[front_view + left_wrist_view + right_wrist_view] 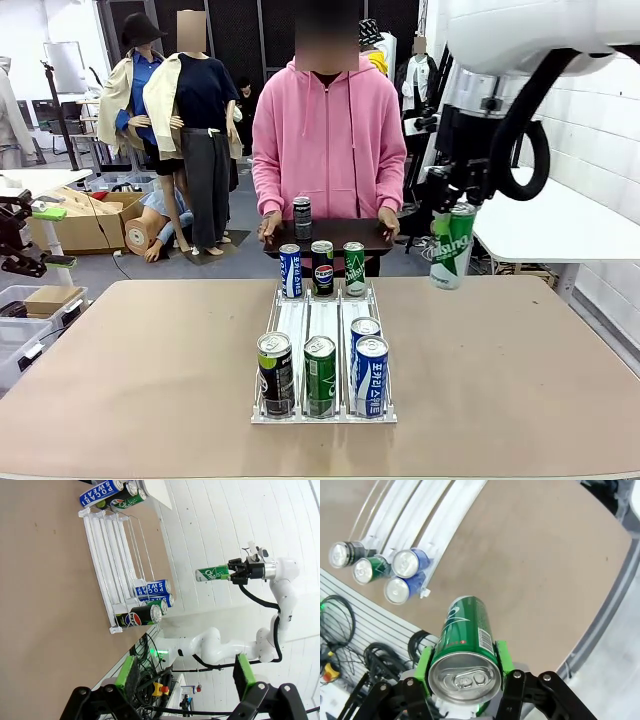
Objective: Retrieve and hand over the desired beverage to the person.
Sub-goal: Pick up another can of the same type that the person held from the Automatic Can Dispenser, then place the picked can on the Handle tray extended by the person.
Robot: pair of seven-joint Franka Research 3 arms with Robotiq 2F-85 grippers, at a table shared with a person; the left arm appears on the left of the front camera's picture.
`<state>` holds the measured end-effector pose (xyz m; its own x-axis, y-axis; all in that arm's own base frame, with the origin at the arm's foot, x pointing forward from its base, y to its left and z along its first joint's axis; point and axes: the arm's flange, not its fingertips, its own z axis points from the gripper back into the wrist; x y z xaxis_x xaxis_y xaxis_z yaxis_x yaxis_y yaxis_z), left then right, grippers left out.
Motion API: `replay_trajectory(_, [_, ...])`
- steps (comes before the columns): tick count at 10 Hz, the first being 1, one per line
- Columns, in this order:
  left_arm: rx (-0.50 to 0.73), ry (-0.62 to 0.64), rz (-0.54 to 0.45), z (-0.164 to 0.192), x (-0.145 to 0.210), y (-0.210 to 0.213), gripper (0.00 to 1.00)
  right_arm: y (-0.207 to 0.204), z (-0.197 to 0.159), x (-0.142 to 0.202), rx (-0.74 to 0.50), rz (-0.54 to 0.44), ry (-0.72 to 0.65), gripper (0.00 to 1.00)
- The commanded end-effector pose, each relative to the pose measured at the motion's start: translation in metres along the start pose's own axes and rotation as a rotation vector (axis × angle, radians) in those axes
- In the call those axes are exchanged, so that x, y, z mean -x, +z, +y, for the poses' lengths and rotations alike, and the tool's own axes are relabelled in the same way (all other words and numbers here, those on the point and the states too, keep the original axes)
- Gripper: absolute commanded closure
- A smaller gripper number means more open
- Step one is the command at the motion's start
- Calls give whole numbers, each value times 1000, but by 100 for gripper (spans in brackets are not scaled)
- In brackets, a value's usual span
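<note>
My right gripper (458, 208) is shut on a green can (452, 246) and holds it in the air above the table's far right side. In the right wrist view the green can (465, 645) sits upright between the green pads (424, 663), top facing the camera. The person (328, 140) in a pink hoodie stands at the far edge, both hands on a dark tray (345, 236) with one black can (302, 216) on it. My left gripper (186, 680) is open and holds nothing; its view shows the right arm and the green can (212, 573) far off.
A white wire rack (308, 322) lies in the middle of the table. Three cans stand at its far end (322, 266) and several at its near end (320, 376). Bare tabletop lies left and right of the rack (440, 525).
</note>
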<state>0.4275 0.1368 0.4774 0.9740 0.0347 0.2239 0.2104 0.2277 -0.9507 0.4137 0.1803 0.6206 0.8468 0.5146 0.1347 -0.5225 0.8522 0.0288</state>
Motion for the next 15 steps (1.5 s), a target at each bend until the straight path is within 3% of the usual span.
replay_trajectory(1, [-2,-4,-7,-2,2,0,0,3,-14,18,-33,-58,17,77])
replay_trajectory(5, [-2,-4,-7,-2,2,0,0,9,-37,39,-18,-52,20,77])
replay_trajectory(8, [-2,-4,-7,-2,2,0,0,13,-35,46,-13,-44,53,77])
replay_trajectory(15, [-2,-4,-7,-2,2,0,0,10,-36,35,-14,-29,13,77])
